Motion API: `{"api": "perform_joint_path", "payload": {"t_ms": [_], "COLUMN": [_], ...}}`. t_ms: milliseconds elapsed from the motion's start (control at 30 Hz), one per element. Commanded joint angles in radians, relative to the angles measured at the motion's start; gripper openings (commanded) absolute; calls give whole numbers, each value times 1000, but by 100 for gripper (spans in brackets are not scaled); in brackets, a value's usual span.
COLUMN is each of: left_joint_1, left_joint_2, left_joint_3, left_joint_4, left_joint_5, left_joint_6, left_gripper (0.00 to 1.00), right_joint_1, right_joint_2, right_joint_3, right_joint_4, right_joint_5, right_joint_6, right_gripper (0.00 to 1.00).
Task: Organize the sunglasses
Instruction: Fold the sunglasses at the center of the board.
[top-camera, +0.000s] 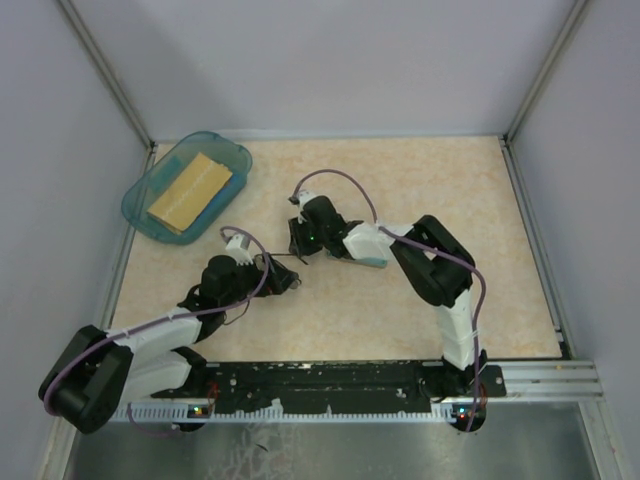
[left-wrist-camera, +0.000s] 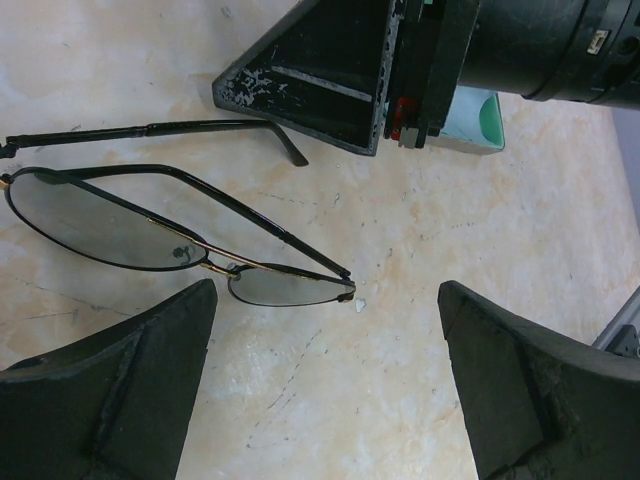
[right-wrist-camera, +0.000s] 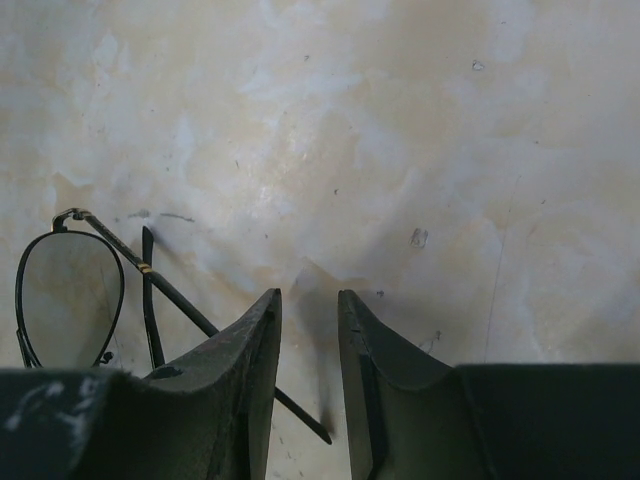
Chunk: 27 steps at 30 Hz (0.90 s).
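Flat on the beige marbled table (left-wrist-camera: 420, 330) lie the thin dark wire-framed sunglasses (left-wrist-camera: 175, 225), just ahead of the left fingers (left-wrist-camera: 150, 380), spread wide and empty, while the right fingers (right-wrist-camera: 240, 370), parted only narrowly and holding nothing, sit over one temple's tip, which a downward press could bend or skid away.

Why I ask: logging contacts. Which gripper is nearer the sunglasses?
Right, though narrowly. The right gripper has its fingers either side of one temple tip of the sunglasses. The left gripper, wide open, has its fingertips just short of the lens rims.
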Motion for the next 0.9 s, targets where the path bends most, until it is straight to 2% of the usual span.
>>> {"api": "perform_joint_path", "payload": {"t_ms": [0,867], "left_joint_1": [-3,-4], "left_joint_2": [1,11], "left_joint_3": [28,35], "left_joint_4": [36,44], "left_joint_5": [-3,3], "left_joint_6": [13,15], "left_gripper": [98,97], "right_joint_1": [21,58], "right_joint_2": [-71,-154], "right_joint_3": [-34,-133], "right_joint_4": [18,45], "right_joint_5": [-5,19], "right_joint_6": [7,29], "right_gripper": [30,30]}}
